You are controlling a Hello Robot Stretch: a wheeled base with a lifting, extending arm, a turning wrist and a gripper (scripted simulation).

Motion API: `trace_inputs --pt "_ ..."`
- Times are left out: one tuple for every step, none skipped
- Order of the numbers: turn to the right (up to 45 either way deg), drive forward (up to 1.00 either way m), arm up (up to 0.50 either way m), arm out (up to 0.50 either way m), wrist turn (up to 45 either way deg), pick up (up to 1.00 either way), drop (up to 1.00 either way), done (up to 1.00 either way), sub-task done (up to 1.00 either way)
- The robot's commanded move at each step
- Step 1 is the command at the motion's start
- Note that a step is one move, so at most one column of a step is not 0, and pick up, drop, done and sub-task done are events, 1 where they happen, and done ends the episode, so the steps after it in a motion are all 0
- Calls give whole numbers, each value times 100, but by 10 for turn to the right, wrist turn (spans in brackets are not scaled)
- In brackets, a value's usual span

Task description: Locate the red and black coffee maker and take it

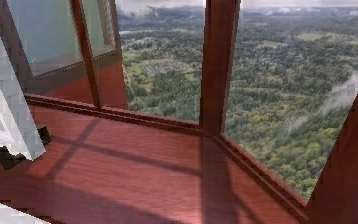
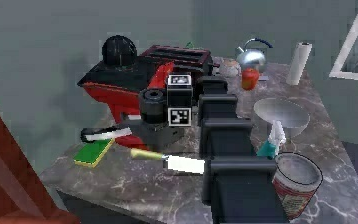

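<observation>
Arm side view, jaws first: you cannot tell from these frames how the jaws stand. You also cannot tell whether the gripper (image 2: 135, 126) holds anything, because the coffee maker (image 2: 115, 88) stands on the counter (image 2: 337, 140) right at and behind its fingers. The gripper's dark body lies left of the two white marker squares at the far end of the arm (image 2: 232, 170), which rises from the bottom edge.

Coffee maker: upright on the far left part of the counter, with a red body below and a black rounded top above. Its long axis runs up and down, from the red body to the black rounded top. You cannot make out which face is its front.

Below the gripper you have a green and yellow sponge (image 2: 92, 152) near the counter's left edge. Just right of it lies a knife (image 2: 172, 160) with a yellow handle, its blade pointing toward the arm.

Right of the arm you have a grey bowl (image 2: 284, 115), a spray bottle (image 2: 275, 138) just in front of it, and a red and white cup (image 2: 297, 182) nearest the bottom edge. At the back stand a silver kettle (image 2: 254, 50) and a white paper towel roll (image 2: 301, 62), both well apart from the coffee maker.

Forward view: a red wooden floor (image 1: 137, 165) and tall red-framed windows (image 1: 167, 60) looking over wooded country.
</observation>
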Motion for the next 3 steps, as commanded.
trace_inputs --pt "0 0 0 0 270 0 0 0 0" --pt "0 0 0 0 0 100 0 0 0" --pt "0 0 0 0 0 0 0 100 0"
